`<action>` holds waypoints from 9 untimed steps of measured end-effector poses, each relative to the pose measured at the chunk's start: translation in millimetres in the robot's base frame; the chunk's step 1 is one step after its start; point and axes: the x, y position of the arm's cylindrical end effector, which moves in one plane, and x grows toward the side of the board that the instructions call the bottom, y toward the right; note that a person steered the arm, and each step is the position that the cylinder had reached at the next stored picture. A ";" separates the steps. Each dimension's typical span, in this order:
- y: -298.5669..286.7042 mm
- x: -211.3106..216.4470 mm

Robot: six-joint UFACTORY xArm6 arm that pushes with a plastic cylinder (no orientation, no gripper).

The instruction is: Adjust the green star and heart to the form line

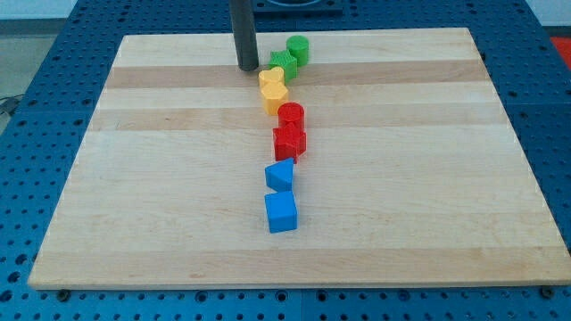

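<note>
My tip rests on the worktop at the far side, just left of the green star, with the yellow heart just near-right of it; this end effector is a bare rod, so there is nothing on it to open or shut. A green cylinder sits touching the star on its far right. Nearer, the other blocks run toward me in a loose column: a second yellow block, a red cylinder, a red star, a blue wedge-like block and a blue cube. I judge the star-nudging step is in hand (the heart looks close to place). Next calls for a short, gentle push rightward without scattering the neighbours.
</note>
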 end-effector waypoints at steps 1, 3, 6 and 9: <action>17.5 2.9; 20.1 14.7; 23.2 34.3; 29.5 38.1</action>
